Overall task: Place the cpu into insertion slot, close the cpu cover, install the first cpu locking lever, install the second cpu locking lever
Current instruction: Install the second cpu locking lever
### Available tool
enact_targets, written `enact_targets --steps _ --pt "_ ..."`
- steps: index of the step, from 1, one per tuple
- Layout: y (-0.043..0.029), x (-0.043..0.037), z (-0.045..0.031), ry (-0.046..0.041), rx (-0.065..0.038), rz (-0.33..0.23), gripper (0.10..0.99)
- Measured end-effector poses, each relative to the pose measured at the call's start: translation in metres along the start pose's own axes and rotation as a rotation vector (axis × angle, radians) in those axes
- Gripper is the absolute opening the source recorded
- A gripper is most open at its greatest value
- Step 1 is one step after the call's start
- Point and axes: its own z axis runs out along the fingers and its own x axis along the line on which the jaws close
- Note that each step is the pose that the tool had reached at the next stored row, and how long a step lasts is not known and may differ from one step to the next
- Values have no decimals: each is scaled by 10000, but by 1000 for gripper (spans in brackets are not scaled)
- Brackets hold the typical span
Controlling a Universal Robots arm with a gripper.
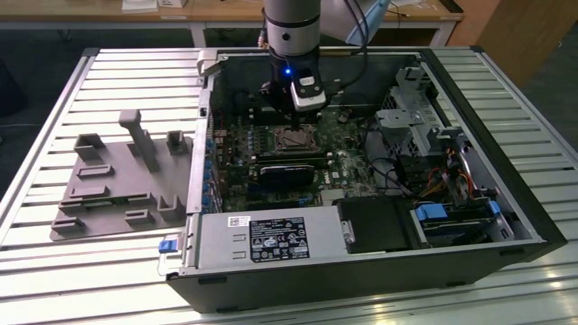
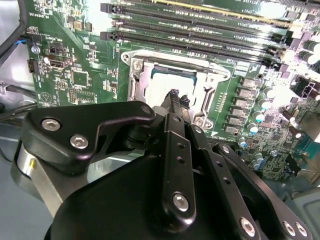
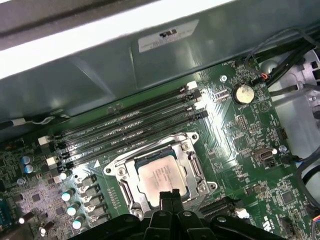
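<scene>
The arm comes straight down into the open computer case, which lies on its side on the slatted metal bench. Its wrist is vertical and a blue light glows on it. The gripper points down at the board; in both wrist views its two black fingers are pressed together with no gap, holding nothing, their tips just above the near edge of the slot.

The cpu lies flat inside the slot, a pale silver-grey square with a matt metal top. The cover, a thin silvery frame with a square opening, lies down around the cpu, its bright stamped metal edged with screw heads at the corners. Whether the levers are latched cannot be told.

The slot sits in the green motherboard, toward the case's far wall. Long black memory slots run in parallel rows beside it, and a round coin battery shines near their end. On the bench, at the exterior view's left of the case, rests a grey moulded fixture with upright posts and shallow pockets.
</scene>
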Motion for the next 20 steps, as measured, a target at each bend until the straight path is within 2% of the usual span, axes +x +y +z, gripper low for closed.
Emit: enact_targets --steps 6,20 --pt "-63 -26 -1 -19 48 -5 102" --pt "-240 -96 -2 -30 73 -37 102"
